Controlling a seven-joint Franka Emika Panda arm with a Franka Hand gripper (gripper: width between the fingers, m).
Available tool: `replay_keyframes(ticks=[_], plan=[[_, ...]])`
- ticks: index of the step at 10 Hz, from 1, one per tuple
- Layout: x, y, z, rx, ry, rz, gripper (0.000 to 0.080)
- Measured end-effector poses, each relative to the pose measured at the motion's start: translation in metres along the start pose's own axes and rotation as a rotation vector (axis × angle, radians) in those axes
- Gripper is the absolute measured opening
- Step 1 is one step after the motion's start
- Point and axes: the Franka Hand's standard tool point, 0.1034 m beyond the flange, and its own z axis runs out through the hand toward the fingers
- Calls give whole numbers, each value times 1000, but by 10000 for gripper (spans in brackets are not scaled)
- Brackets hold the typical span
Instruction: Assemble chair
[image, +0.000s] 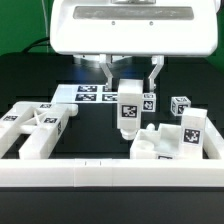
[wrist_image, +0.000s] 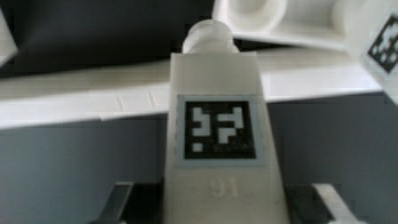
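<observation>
End effector (image: 129, 84) holds a white chair leg (image: 128, 110) upright, jaws narrow on its top end, b&w tag facing out. Leg hangs straight below end effector, over the black desk (image: 92, 140). Other chair pieces (image: 35, 128) lie lower, either side.

Quick rundown of what can't really be seen here. The arm (image: 130, 25) above the fingers (image: 111, 76) gets chopped off by the exterior view's top edge. Behind the fingers, the marker board (image: 92, 93) is partly covered by them and by the chair leg (image: 128, 108) held between them. Its tags are too small to be read. In the wrist view the fingers (wrist_image: 121, 198) are dark, blurred and cut by the frame edge. Beyond the fingertips, white parts (wrist_image: 294, 20) are smeared and one tag (wrist_image: 382, 45) is clipped.
</observation>
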Motion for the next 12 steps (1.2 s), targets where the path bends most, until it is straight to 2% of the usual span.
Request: replay_keyframes(ticks=[2, 3, 7, 9, 12], plan=[[-6, -9, -3, 8, 111, -9, 291], [-11, -9, -2, 7, 84, -9, 291], [-13, -10, 0, 7, 82, -16, 291], [-22, -18, 4, 9, 74, -21, 291], [-26, -16, 9, 3, 68, -30, 291]])
